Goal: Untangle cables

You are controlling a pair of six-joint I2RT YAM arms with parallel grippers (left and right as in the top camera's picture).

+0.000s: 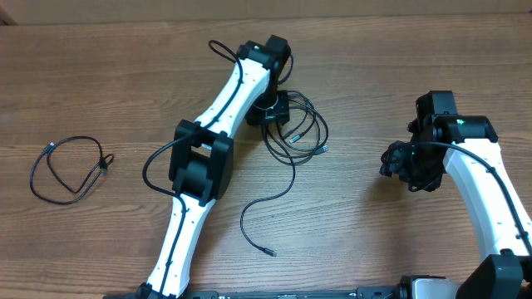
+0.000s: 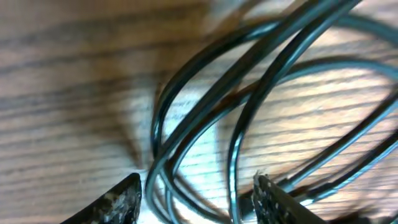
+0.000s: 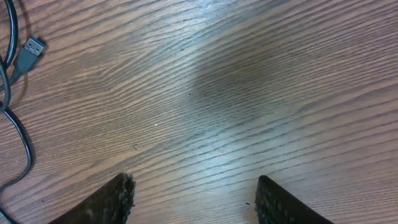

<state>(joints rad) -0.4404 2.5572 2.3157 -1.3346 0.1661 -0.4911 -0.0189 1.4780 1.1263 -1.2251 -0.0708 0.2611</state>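
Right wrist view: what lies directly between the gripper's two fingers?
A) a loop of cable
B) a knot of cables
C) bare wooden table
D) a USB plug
C: only bare table shows between the open fingers of the right gripper; the USB plug and its cable lie off at the left edge.

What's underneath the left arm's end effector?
Looped black cables lie on the wooden table, several strands crossing between the fingers of the left end effector. From overhead, the arm covers part of the tangle, hiding those crossings.
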